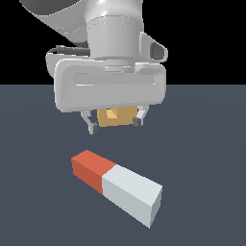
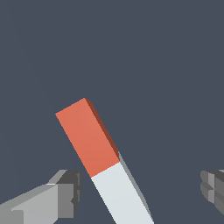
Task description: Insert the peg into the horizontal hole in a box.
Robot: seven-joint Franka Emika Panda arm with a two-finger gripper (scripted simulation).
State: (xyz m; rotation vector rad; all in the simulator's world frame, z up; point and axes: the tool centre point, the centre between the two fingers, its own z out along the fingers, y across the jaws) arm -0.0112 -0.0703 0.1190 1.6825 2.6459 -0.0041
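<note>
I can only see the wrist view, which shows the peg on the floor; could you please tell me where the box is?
Observer: The box sits beyond the hand in the exterior view, mostly hidden behind it.
Operator: Does its hole show?
Observer: Partly; a small square hole shows on its face.
Operator: Is the peg held?
Observer: No, the peg lies on the floor, nearer that camera, with the hand open above it.
</note>
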